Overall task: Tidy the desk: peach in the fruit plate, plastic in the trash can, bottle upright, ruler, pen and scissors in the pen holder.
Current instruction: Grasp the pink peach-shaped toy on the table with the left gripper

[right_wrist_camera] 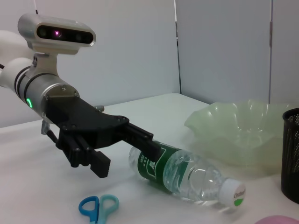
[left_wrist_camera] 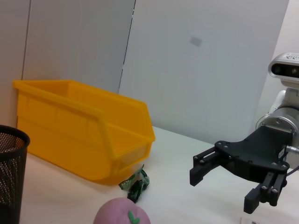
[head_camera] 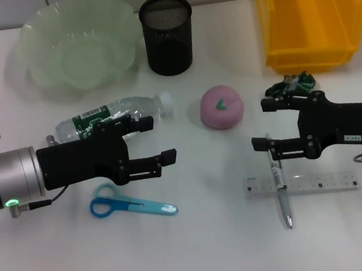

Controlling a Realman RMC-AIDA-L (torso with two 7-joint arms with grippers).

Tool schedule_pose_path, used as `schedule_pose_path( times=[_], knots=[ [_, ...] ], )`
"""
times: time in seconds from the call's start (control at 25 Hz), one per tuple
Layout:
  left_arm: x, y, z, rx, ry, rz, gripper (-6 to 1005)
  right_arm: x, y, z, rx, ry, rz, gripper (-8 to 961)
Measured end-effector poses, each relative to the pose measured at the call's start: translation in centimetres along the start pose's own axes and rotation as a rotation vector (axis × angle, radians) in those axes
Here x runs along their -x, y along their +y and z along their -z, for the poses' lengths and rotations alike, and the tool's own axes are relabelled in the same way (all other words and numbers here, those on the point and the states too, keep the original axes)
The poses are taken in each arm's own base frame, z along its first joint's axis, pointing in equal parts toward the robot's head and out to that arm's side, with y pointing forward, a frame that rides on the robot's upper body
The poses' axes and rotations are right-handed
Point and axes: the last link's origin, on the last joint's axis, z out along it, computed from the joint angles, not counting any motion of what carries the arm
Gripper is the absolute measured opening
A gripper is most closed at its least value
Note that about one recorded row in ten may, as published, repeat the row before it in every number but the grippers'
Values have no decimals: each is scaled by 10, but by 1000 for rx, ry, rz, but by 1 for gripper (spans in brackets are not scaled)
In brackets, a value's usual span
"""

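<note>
Both grippers, left gripper [head_camera: 150,140] and right gripper [head_camera: 260,124], hovered spread and empty, so the left should close gently around the peach [head_camera: 221,107] at frame centre, then carry it to the fruit plate [head_camera: 42,43] upper left.

Head camera looks down; wrist cameras face each other low across the peach [head_camera: 221,107].

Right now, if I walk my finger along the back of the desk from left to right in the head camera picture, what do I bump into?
Green fruit plate → black mesh pen holder → yellow trash can.
</note>
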Motion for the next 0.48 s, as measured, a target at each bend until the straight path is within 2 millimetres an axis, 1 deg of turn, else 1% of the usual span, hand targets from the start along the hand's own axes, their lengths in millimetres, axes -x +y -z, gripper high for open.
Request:
schedule_pose_path(
  times=[0.48],
  knots=[
    [0, 0, 0, -1, 0, -2, 863, 1, 0, -1, 1, -3, -1, 816]
  ],
)
